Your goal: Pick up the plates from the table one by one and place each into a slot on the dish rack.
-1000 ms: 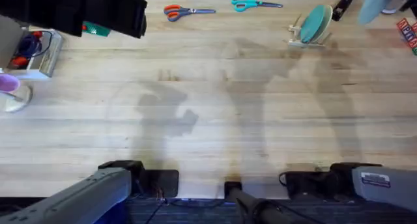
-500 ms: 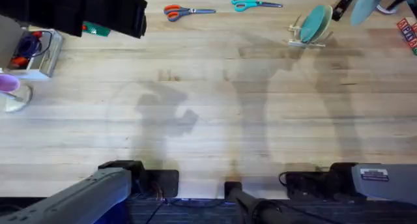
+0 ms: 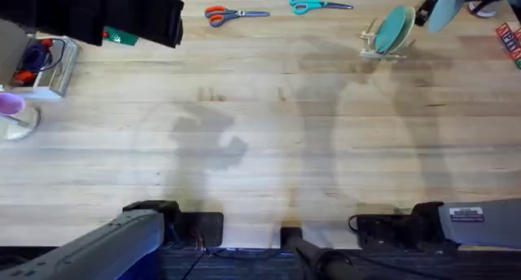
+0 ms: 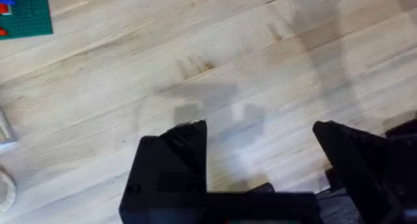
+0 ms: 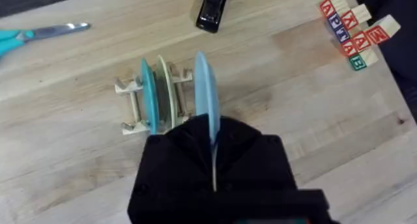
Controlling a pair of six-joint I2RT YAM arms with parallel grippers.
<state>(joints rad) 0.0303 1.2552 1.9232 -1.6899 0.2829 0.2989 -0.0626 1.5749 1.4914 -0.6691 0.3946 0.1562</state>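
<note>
Over the table [image 5: 78, 146], the right gripper [image 5: 212, 142] clamps a light blue plate [image 5: 203, 87] beside the dish rack [image 5: 130, 107]

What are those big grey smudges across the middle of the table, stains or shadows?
Shadows, most likely. Overhead view: soft grey arm-like shapes lie on the bare table, blurred at their edges, with wood grain showing through. Left wrist view: a faint shadow falls on the planks just ahead of the open left fingers. Right wrist view: the rack casts little shadow and looks evenly lit.
</note>
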